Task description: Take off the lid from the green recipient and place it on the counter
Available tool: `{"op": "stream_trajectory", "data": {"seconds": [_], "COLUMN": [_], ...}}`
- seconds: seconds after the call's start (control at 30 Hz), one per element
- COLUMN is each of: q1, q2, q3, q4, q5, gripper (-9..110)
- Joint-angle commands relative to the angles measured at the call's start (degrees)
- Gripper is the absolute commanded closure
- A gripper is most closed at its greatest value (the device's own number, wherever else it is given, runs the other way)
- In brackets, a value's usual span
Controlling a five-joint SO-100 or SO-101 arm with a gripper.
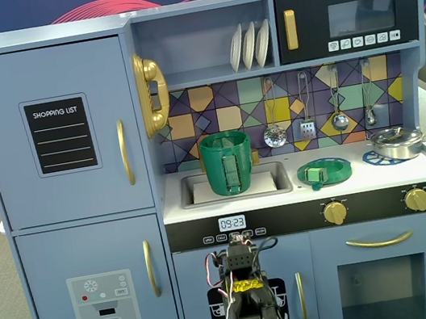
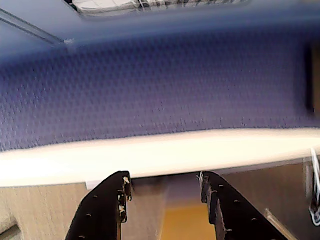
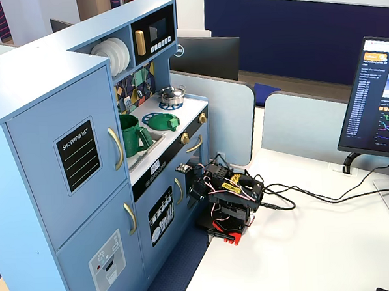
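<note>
The green recipient [image 1: 227,163] stands upright in the sink recess, open at the top; it also shows in the other fixed view [image 3: 134,134]. The green lid [image 1: 324,171] lies flat on the white counter [image 1: 419,168] to the right of the sink, in both fixed views [image 3: 162,122]. My arm [image 1: 248,293] is folded low in front of the toy kitchen, below counter level and apart from both. In the wrist view my gripper [image 2: 164,176] is open and empty, its black fingers [image 2: 112,200] wide apart.
A silver metal pot [image 1: 397,142] sits on the right burner ring. Utensils hang on the back wall above the counter. The arm stands on a white desk [image 3: 330,243] with cables and a monitor [image 3: 381,96] to the right.
</note>
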Motion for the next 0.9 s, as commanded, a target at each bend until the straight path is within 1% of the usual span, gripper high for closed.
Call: {"op": "stream_trajectory", "data": {"seconds": [0.0, 0.03, 0.1, 0.17, 0.87], "q1": [-0.5, -0.5, -0.5, -0.5, -0.5], "q2": [-0.5, -0.5, -0.5, -0.5, -0.5], "q3": [-0.3, -0.3, -0.3, -0.3, -0.3], "q4": [10.5, 10.4, 10.3, 10.5, 10.5], "q5": [0.8, 3.3, 3.9, 2.2, 2.3], "gripper": [92, 92, 92, 92, 92]}}
